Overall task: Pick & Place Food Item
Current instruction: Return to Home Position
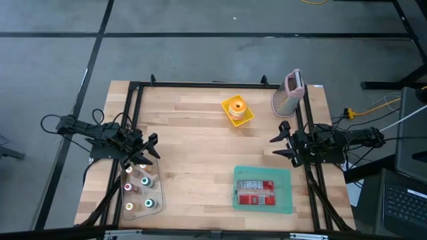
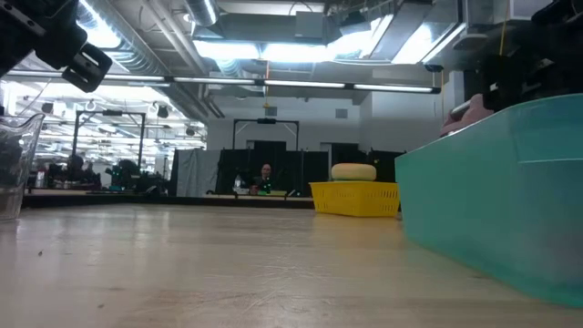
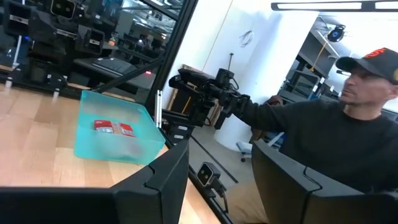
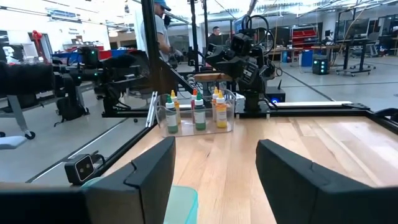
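Food coloring bottles (image 1: 139,189) stand upright inside the transparent bin (image 1: 161,200), which sits at the table's (image 1: 200,153) near-left corner, close to the left edge. The left gripper (image 1: 153,147) hovers just past the bin's far end, over the left side rail, with its fingers spread apart and holding nothing. The right gripper (image 1: 275,147) hangs opposite, just inside the right edge, also with its fingers apart and empty.

Between the two grippers the middle of the table is bare wood. A teal bin (image 1: 287,177) holding a red package (image 1: 256,193) lies near the front edge, right of centre and well apart from the transparent bin. A yellow basket (image 1: 248,119) sits toward the far edge, and a grater (image 1: 288,97) stands by the far-right corner. A black frame (image 1: 200,85) runs along the far and side edges.
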You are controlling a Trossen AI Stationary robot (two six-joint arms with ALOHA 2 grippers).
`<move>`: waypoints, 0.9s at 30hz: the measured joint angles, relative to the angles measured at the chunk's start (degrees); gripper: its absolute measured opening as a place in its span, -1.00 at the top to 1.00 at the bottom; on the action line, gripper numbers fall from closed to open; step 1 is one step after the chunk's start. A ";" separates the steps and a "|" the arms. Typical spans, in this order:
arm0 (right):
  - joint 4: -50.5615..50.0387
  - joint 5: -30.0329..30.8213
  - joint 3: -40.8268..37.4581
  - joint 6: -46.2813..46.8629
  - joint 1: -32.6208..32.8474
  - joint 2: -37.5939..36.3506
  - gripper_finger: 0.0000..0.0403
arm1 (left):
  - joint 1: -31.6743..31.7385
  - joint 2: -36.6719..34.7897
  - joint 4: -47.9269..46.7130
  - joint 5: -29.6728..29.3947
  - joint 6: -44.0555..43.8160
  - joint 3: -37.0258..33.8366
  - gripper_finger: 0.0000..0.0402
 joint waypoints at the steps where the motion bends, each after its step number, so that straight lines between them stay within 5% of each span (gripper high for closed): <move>1: 0.00 0.00 0.00 0.00 0.00 0.00 -0.10 | 0.00 0.00 0.00 0.00 0.00 0.00 0.16; 27: -0.02 0.00 0.00 -0.02 -0.74 0.00 -0.10 | 0.00 0.15 0.00 0.00 0.00 0.01 0.16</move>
